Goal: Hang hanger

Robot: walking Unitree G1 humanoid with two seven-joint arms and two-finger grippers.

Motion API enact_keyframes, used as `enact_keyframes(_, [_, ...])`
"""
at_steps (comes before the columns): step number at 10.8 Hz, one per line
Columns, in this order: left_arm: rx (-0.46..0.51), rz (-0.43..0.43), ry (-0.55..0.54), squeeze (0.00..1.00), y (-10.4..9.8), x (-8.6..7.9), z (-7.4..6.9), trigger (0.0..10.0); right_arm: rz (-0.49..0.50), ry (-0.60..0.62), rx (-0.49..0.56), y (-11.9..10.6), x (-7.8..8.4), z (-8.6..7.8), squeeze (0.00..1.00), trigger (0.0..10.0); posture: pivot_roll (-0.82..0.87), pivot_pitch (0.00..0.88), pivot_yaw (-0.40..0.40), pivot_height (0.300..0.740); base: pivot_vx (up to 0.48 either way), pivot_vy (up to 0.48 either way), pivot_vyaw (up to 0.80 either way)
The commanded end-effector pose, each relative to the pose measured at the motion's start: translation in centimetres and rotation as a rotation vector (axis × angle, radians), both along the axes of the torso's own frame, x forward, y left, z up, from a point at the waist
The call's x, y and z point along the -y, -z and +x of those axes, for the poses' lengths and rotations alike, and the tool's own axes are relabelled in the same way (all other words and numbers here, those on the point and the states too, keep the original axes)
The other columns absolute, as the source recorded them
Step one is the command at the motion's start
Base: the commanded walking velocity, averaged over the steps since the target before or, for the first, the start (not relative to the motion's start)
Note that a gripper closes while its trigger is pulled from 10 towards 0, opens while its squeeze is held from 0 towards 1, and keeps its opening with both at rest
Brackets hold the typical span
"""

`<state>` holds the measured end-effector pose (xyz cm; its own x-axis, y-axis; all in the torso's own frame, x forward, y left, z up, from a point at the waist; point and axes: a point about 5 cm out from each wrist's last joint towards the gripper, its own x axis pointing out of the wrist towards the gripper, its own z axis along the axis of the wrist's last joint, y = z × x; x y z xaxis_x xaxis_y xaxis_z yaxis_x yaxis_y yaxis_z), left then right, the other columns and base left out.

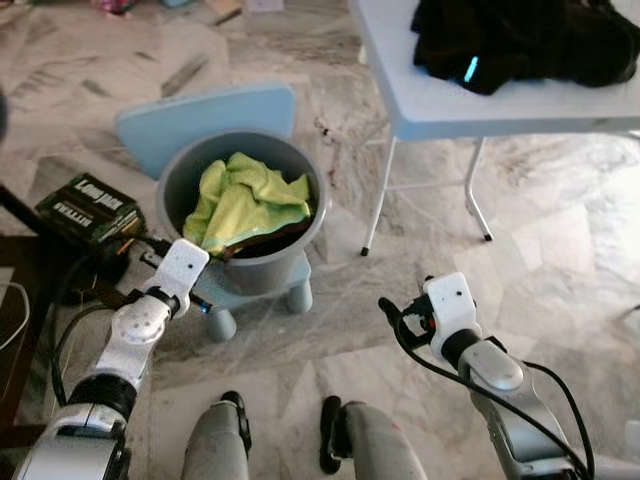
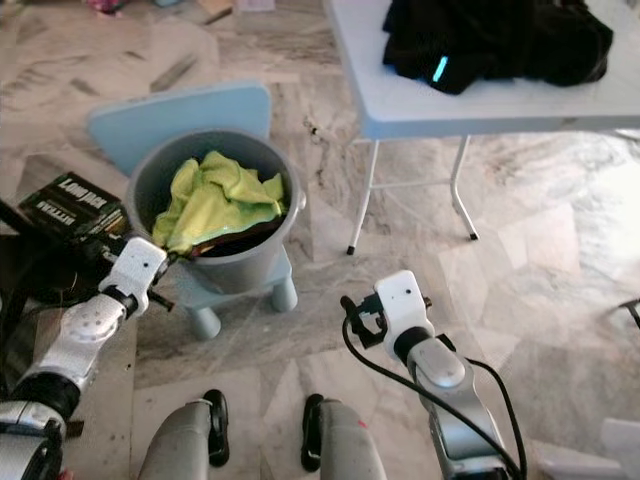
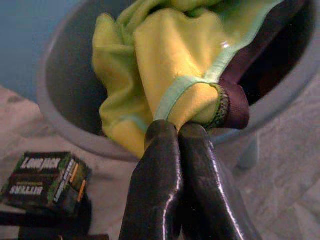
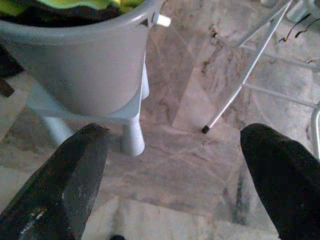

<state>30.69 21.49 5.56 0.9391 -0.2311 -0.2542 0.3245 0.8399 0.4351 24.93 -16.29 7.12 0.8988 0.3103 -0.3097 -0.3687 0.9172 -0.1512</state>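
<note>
A grey bucket (image 1: 262, 268) stands on a small light-blue chair (image 1: 200, 120) on the marble floor. Inside lies a crumpled yellow-green cloth (image 1: 245, 200) over something dark maroon (image 3: 235, 95). My left gripper (image 3: 177, 129) is at the bucket's near rim, its fingers pressed together on the cloth's hem. My right gripper (image 4: 175, 150) hovers high over the floor to the right of the chair, open with nothing between its fingers (image 4: 70, 180). No hanger can be made out.
A white folding table (image 1: 470, 105) stands at the back right with a black garment (image 1: 520, 40) piled on it; its legs (image 1: 378, 200) reach the floor near the chair. A black box (image 1: 88, 208) and cables lie at the left.
</note>
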Motion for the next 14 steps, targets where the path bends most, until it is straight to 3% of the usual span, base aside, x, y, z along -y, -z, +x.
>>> enact_keyframes(1, [-0.044,0.009,0.02,0.0,1.0,0.5,-0.9,0.0,-0.009,0.025,-0.023,0.6,0.6,-0.3,0.0,10.0,-0.09,0.167,-0.074,0.74,0.0,0.0,0.0])
enact_keyframes(2, [-0.058,0.017,0.02,0.0,1.2,0.5,-1.0,0.0,-0.01,0.024,-0.023,0.7,0.6,-0.3,0.0,10.0,-0.09,0.167,-0.074,0.74,0.0,0.0,0.0])
enact_keyframes(3, [-0.141,0.056,0.027,0.0,2.4,0.5,-1.3,9.9,-0.01,0.022,-0.022,0.7,0.5,-0.3,0.0,10.0,-0.1,0.168,-0.076,0.74,0.0,0.0,0.0])
enact_keyframes(4, [-0.178,0.066,0.04,0.0,2.8,0.5,-1.4,10.0,-0.011,0.021,-0.022,0.7,0.6,-0.2,0.0,10.0,-0.1,0.168,-0.076,0.74,0.0,0.0,0.0])
enact_keyframes(5, [-0.204,0.076,0.041,1.0,3.0,0.3,-1.4,10.0,-0.011,0.021,-0.02,0.6,0.6,-0.2,0.0,10.0,-0.11,0.17,-0.076,0.74,0.0,0.0,0.0])
enact_keyframes(9, [-0.192,0.189,0.1,1.0,2.3,0.2,-1.5,10.0,-0.011,0.024,-0.02,0.7,0.7,-0.3,0.0,10.0,-0.1,0.173,-0.073,0.74,0.0,0.0,0.0])
enact_keyframes(12, [-0.138,0.325,0.202,1.0,1.7,0.6,-2.1,10.0,-0.009,0.022,-0.02,0.7,0.6,-0.2,0.0,10.0,-0.1,0.178,-0.075,0.74,0.0,0.0,0.0])
enact_keyframes(14, [-0.108,0.316,0.201,1.0,1.3,1.0,-2.8,10.0,-0.006,0.025,-0.021,0.7,0.5,-0.3,0.0,10.0,-0.09,0.185,-0.065,0.74,0.0,0.0,0.0])
